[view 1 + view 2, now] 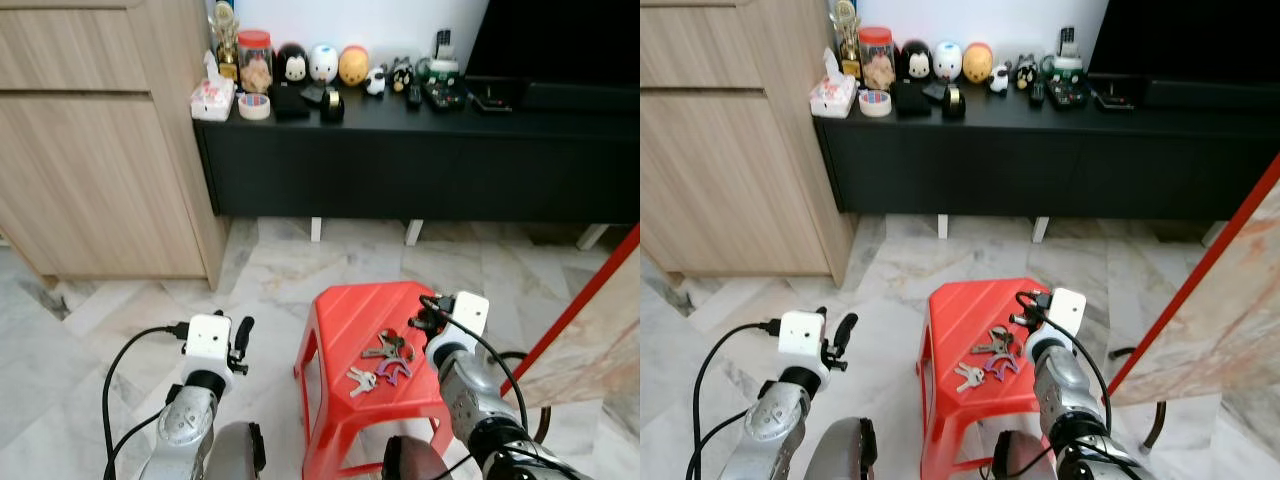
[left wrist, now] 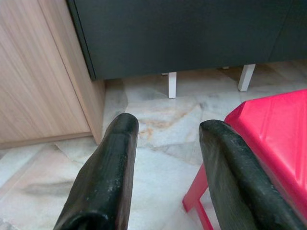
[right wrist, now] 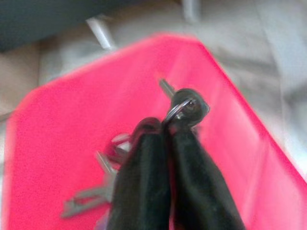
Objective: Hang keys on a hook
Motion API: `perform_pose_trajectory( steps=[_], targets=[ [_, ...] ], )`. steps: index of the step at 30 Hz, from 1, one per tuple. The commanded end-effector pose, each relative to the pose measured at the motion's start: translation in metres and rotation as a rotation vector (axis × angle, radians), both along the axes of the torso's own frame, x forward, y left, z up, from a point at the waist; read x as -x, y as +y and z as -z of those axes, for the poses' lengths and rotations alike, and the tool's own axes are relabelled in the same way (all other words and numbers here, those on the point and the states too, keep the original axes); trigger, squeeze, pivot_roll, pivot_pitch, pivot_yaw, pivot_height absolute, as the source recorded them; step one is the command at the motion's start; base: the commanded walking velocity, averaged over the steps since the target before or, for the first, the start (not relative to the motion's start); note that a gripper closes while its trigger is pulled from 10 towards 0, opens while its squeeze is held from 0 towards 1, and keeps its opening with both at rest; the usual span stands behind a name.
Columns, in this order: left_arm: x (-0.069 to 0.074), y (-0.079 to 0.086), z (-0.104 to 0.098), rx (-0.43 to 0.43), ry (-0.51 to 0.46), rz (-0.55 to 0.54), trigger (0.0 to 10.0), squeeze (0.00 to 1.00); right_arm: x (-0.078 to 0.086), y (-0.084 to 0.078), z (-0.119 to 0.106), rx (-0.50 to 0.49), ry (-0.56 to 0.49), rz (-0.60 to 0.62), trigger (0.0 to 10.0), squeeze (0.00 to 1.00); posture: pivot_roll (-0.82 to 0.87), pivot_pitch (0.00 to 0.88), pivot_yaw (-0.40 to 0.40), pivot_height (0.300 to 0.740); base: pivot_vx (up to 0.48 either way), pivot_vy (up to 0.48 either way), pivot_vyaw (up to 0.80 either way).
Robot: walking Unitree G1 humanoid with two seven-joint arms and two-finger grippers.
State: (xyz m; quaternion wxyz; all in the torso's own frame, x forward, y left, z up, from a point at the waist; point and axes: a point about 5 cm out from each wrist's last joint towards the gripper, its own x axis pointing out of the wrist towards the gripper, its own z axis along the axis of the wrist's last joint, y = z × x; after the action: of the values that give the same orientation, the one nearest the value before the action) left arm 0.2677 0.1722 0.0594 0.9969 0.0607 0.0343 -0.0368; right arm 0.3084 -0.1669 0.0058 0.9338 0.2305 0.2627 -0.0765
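Right gripper (image 3: 168, 132) pinches the ring of the keys (image 1: 385, 360), which jut just past the fingertips; separate keys lie to the left on the red stool (image 1: 340, 310). Left gripper (image 2: 165, 158), fingers spread and empty, is farther off.

- A home, by the look a living room.
- A low black TV cabinet (image 1: 420, 160) stands by the wall, a dark screen (image 1: 560, 45) on top.
- Its top holds small figurines (image 1: 322, 63), a snack jar (image 1: 255, 60), a tissue pack (image 1: 212, 98) and a tape roll (image 1: 254, 105).
- A wooden cupboard (image 1: 90, 140) stands beside it.
- Marble floor tiles (image 1: 280, 270) with a red plastic stool (image 1: 370, 370).
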Motion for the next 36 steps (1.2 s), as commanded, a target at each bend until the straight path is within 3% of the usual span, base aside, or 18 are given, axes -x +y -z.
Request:
perform_pose_trajectory(
  steps=[1,5,9,11,12,13,15,17,18,20,22,23,26,27,31,33,35,36],
  targets=[
    [-0.001,0.002,0.000,-0.006,-0.006,0.004,10.0,0.00,-0.008,-0.007,-0.011,-0.129,-0.072,0.096,10.0,0.00,0.09,0.000,-0.065,0.593,0.000,0.000,0.00],
    [-0.001,0.004,0.001,-0.012,-0.006,0.003,10.0,0.00,-0.018,-0.004,-0.026,-0.098,-0.179,0.040,10.0,0.00,0.10,0.000,-0.063,0.593,0.000,0.000,0.00],
    [-0.001,0.002,0.001,-0.013,-0.008,0.004,10.0,0.00,-0.023,-0.002,-0.032,-0.204,-0.206,0.095,10.0,0.00,0.10,0.000,-0.065,0.593,0.000,0.000,0.00],
    [-0.001,0.000,0.002,-0.015,-0.010,0.009,10.0,0.00,-0.027,-0.001,-0.041,-0.119,-0.273,0.018,10.0,0.00,0.10,0.000,-0.063,0.593,0.000,0.000,0.00],
    [-0.001,0.000,0.002,-0.015,-0.010,0.010,10.0,0.00,-0.027,0.002,-0.042,-0.022,-0.270,-0.051,10.0,0.00,0.10,0.000,-0.063,0.593,0.000,0.000,0.00],
    [0.000,0.000,0.003,-0.015,-0.009,0.013,10.0,0.00,-0.023,0.010,-0.031,0.326,-0.160,-0.289,10.0,0.00,0.10,0.000,-0.063,0.593,0.000,0.000,0.00],
    [0.000,-0.001,0.003,-0.015,-0.008,0.017,10.0,0.00,-0.016,0.010,-0.020,0.588,-0.072,-0.450,10.0,0.00,0.09,0.000,-0.064,0.593,0.000,0.000,0.00],
    [0.000,-0.002,0.003,-0.016,-0.008,0.019,10.0,0.00,-0.015,0.003,-0.022,0.792,-0.091,-0.541,10.0,0.00,0.10,0.000,-0.065,0.593,0.000,0.000,0.00],
    [0.000,-0.002,0.003,-0.016,-0.008,0.019,10.0,0.00,-0.015,0.003,-0.022,0.792,-0.091,-0.541,10.0,0.00,0.10,0.000,-0.065,0.593,0.000,0.000,0.00],
    [0.000,-0.001,0.003,-0.015,-0.010,0.015,10.0,0.00,-0.018,-0.007,-0.027,0.967,-0.090,-0.580,10.0,0.00,0.10,0.000,-0.066,0.593,0.000,0.000,0.00],
    [0.000,-0.002,0.004,-0.013,-0.010,0.013,10.0,0.00,-0.020,-0.015,-0.030,1.035,-0.079,-0.583,10.0,0.00,0.09,0.000,-0.069,0.593,0.000,0.000,0.00],
    [0.000,-0.002,0.004,-0.012,-0.010,0.013,10.0,0.00,-0.020,-0.017,-0.030,1.017,-0.078,-0.572,10.0,0.00,0.09,0.000,-0.071,0.593,0.000,0.000,0.00],
    [0.000,-0.005,0.005,-0.008,-0.009,0.015,10.0,0.00,-0.025,-0.017,-0.032,0.389,-0.054,-0.221,10.0,0.00,0.09,0.000,-0.074,0.593,0.000,0.000,0.00],
    [0.000,-0.005,0.005,-0.007,-0.010,0.016,10.0,0.00,-0.026,-0.018,-0.033,0.227,-0.056,-0.121,10.0,0.00,0.09,0.000,-0.074,0.593,0.000,0.000,0.00],
    [0.001,-0.005,0.006,-0.008,-0.008,0.015,10.0,0.00,-0.028,-0.018,-0.033,-0.198,-0.018,0.109,10.0,0.00,0.09,0.000,-0.074,0.593,0.000,0.000,0.00],
    [0.002,-0.005,0.006,-0.011,-0.006,0.016,10.0,0.00,-0.028,-0.013,-0.033,-0.280,-0.017,0.115,10.0,0.00,0.09,0.000,-0.071,0.593,0.000,0.000,0.00],
    [0.002,-0.005,0.006,-0.013,-0.006,0.017,10.0,0.00,-0.029,-0.013,-0.035,-0.218,-0.037,0.087,10.0,0.00,0.09,0.000,-0.071,0.593,0.000,0.000,0.00],
    [0.002,-0.003,0.006,-0.017,-0.007,0.016,10.0,0.00,-0.033,-0.014,-0.043,-0.021,-0.133,0.015,10.0,0.00,0.10,0.000,-0.071,0.593,0.000,0.000,0.00]
  ],
)
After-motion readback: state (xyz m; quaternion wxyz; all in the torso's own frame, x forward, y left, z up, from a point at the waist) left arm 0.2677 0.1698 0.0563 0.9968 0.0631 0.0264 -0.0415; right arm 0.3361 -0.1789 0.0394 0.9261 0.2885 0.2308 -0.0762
